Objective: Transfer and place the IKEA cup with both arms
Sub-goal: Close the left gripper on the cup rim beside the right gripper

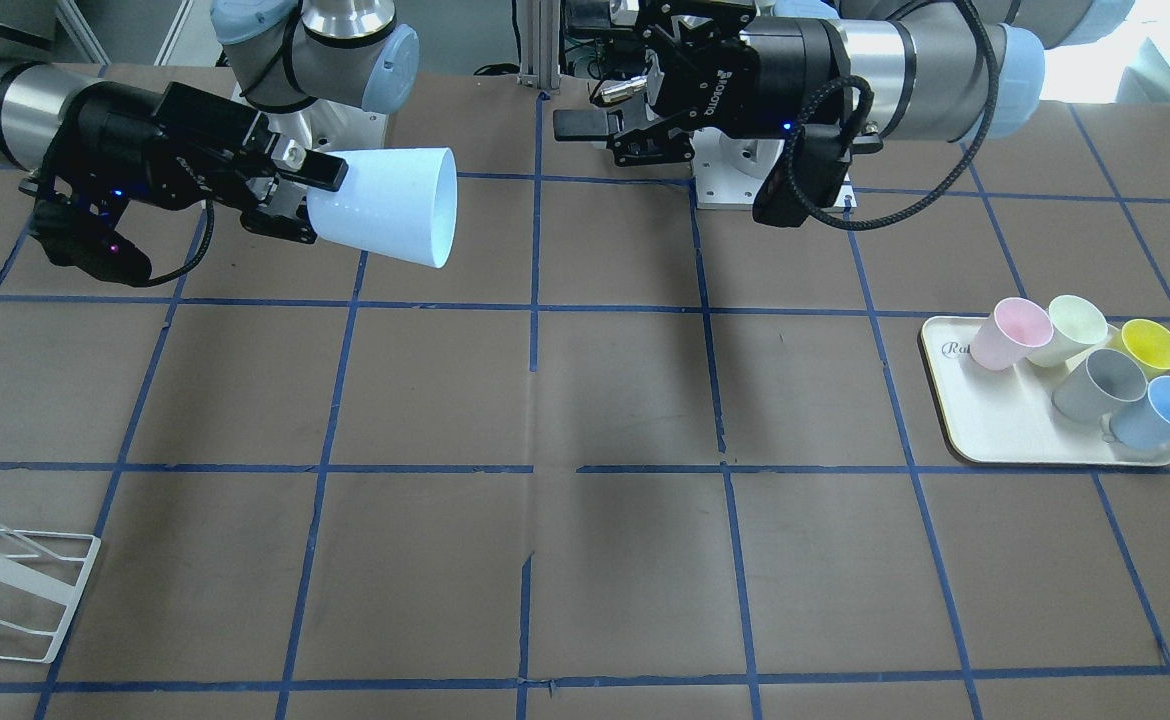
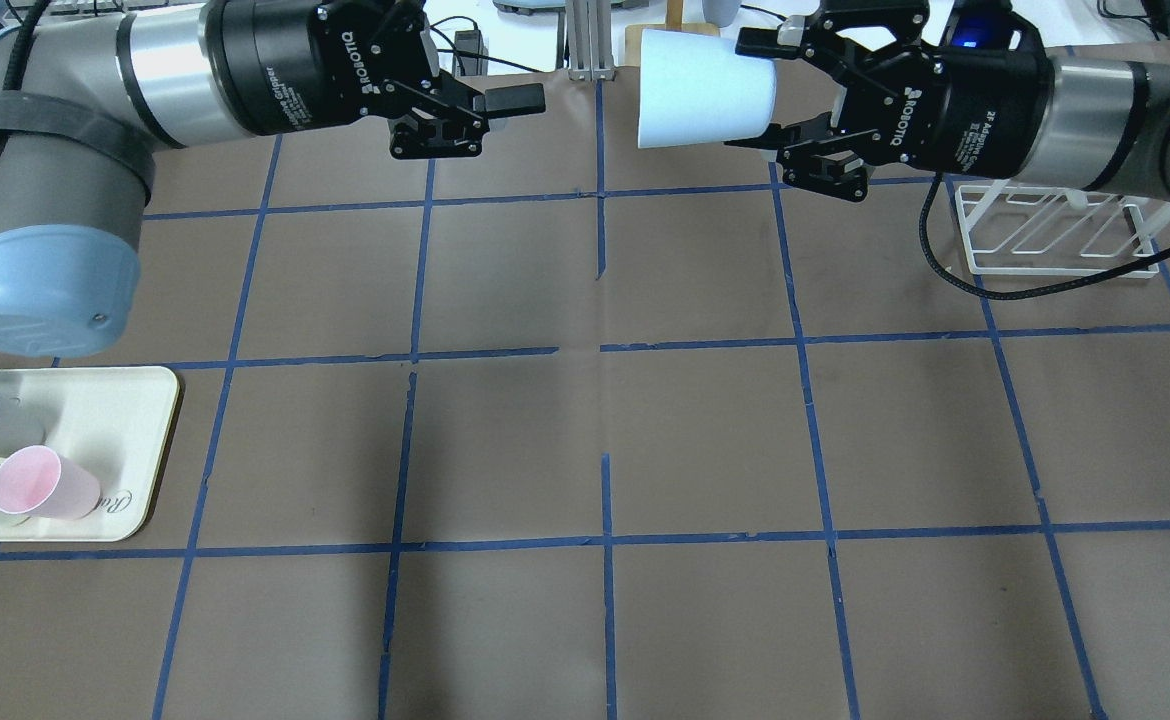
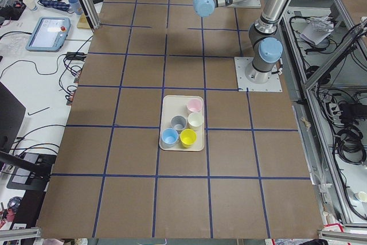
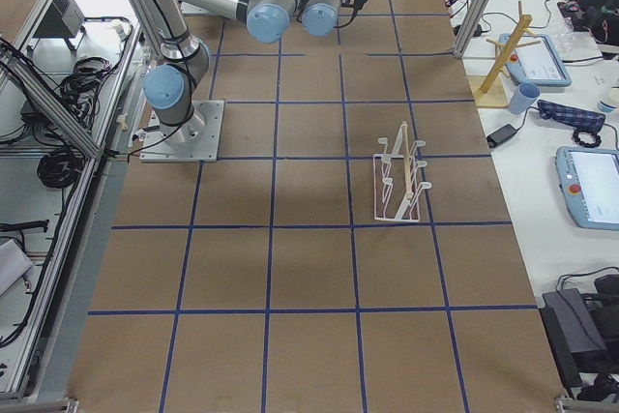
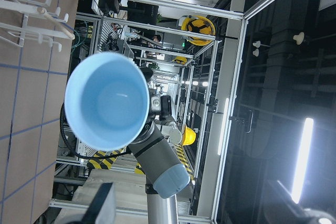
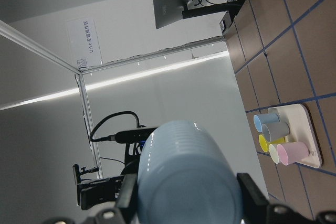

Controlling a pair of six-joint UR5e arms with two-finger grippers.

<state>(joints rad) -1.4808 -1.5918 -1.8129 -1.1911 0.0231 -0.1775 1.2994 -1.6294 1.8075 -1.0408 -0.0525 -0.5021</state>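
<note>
Right gripper point(image 2: 745, 94) clamps the IKEA cup point(image 2: 690, 90) by its base, sideways in mid-air; opposite, left gripper point(image 2: 505, 116) jaws stand wide.

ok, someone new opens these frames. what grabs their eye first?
The pale blue cup hanging sideways in mid-air above the table's middle, gripped at its base by the right claw. Its rim points at the open, empty left claw, which faces it across a gap. After that, the cream tray on the robot's left, with five pastel cups clustered on it.
</note>
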